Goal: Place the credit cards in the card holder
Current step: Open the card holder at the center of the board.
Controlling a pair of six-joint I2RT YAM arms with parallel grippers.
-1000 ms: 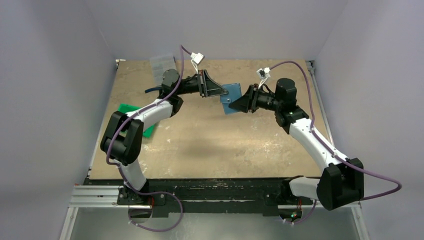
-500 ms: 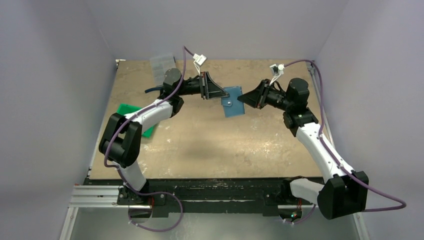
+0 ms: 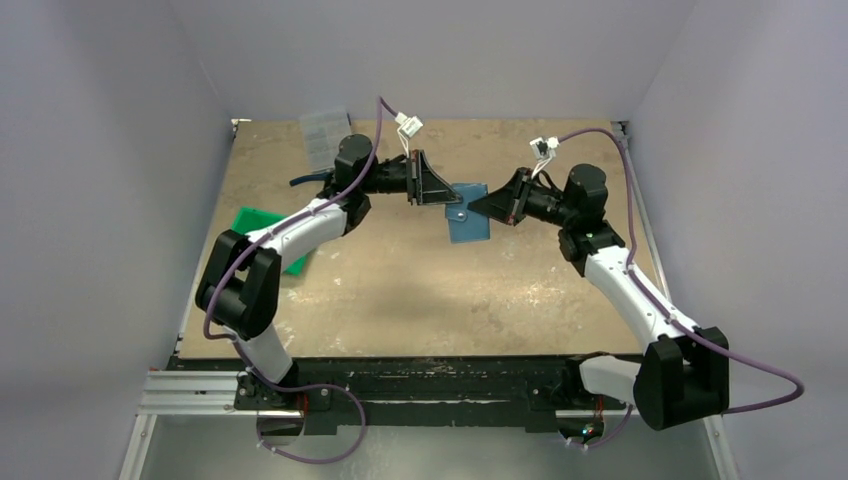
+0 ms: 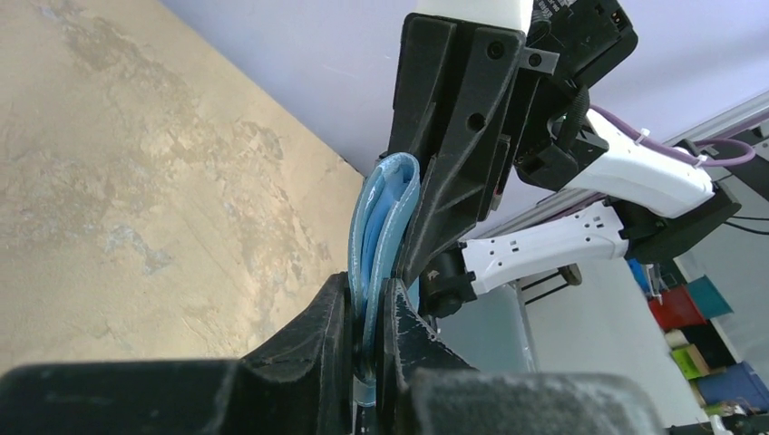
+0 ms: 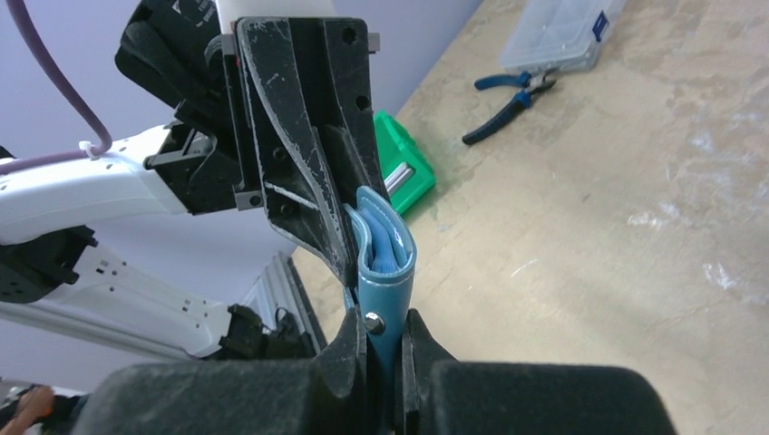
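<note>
Where the two arms rise from the near edge of the table [image 3: 400, 300] and bend inward, they meet over its middle with the card holder [image 3: 468, 218] held up between them, clear of the tabletop. Nearer than that, on the left, a green plastic tray [image 3: 250, 220] lies on the table, partly hidden under the left arm.

The left gripper [image 4: 367, 308] is closed to a narrow slit on one edge of the teal-blue holder, its two fingers pressing the folded leaves together. The right gripper [image 5: 384, 333] is pinched just as tightly on the opposite edge, right by the small metal snap (the snap sits just above its fingertips in the right wrist view). Seen edge-on from either wrist, the holder stands upright between the two grippers, its leaves bowed slightly apart at the free end with paler blue layers showing inside; whether a card sits in there cannot be told.

Farther back on the left lie blue-handled pliers [image 5: 508, 100], and beyond them, by the far edge, a clear compartment box [image 3: 322, 135].
</note>
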